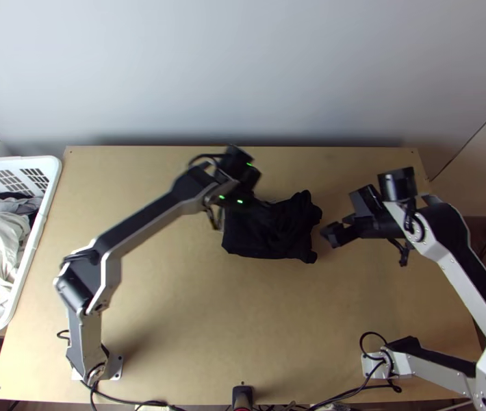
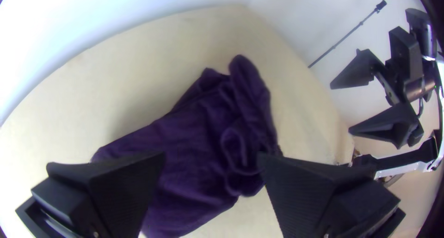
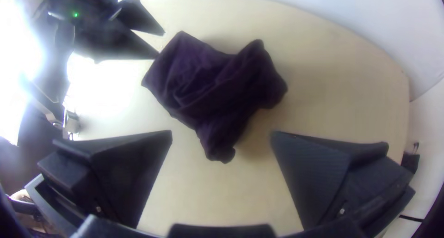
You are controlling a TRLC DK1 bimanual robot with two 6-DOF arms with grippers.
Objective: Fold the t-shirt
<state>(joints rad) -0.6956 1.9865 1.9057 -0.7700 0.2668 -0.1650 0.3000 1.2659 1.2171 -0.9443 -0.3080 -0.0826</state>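
The dark t-shirt (image 1: 270,229) lies bunched on the table, with wrinkles and uneven corners; it looks purple in the left wrist view (image 2: 199,145) and the right wrist view (image 3: 217,85). My left gripper (image 1: 243,195) is over the shirt's far left part in the top view, hiding some of it. Its fingers stand wide apart in its wrist view, where the left gripper (image 2: 212,159) has the cloth beyond it. My right gripper (image 1: 339,222) is just right of the shirt, apart from it. In its own view the right gripper (image 3: 222,134) is open with no cloth between its fingers.
A white basket (image 1: 37,246) with clothes stands at the table's left edge. Bare wooden table (image 1: 195,308) lies in front of the shirt. Cables (image 1: 140,403) run along the near edge, and a pale wall (image 1: 243,75) rises behind the far edge.
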